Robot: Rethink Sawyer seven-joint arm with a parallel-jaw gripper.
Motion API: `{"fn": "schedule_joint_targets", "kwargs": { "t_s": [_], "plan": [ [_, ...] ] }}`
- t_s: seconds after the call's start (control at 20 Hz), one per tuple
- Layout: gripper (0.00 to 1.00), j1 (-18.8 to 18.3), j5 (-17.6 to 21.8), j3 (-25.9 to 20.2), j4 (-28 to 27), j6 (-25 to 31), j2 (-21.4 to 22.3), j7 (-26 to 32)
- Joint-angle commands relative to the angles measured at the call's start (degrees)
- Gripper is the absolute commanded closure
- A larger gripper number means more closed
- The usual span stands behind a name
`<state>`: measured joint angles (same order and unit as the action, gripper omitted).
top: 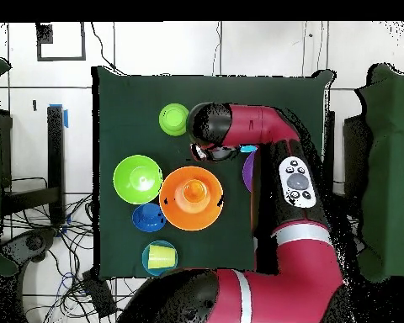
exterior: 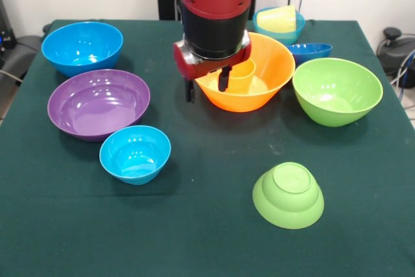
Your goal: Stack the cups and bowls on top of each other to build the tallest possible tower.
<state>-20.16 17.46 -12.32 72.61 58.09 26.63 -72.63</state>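
Note:
My gripper (exterior: 206, 86) is open and empty, in the air just in front of the large orange bowl (exterior: 272, 63), to its left. One finger (exterior: 190, 90) hangs outside the bowl and the other (exterior: 224, 80) is in front of the orange cup (exterior: 243, 74), which stands upright inside that bowl. The pale yellow cup (exterior: 277, 19) lies in a small light blue bowl (exterior: 295, 32) at the back. In the overhead view the arm hides the gripper (top: 212, 153); the orange bowl (top: 191, 210) and its cup (top: 194, 192) show beside it.
A large blue bowl (exterior: 82, 47), a purple bowl (exterior: 98, 103) and a small light blue bowl (exterior: 135, 154) stand on the left. A large lime bowl (exterior: 337, 90) and a dark blue small bowl (exterior: 309, 50) stand on the right. A small lime bowl (exterior: 288, 194) lies upside down in front.

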Motion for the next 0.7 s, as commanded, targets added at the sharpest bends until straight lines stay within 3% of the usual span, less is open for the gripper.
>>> {"fn": "schedule_joint_targets", "kwargs": {
  "t_s": [0.05,0.7],
  "plan": [
    [0.00,1.52,2.26,-4.44,-5.75,7.69,-0.01,6.53],
    [0.00,3.69,0.65,-3.41,4.37,1.25,4.50,0.20]
  ]
}}
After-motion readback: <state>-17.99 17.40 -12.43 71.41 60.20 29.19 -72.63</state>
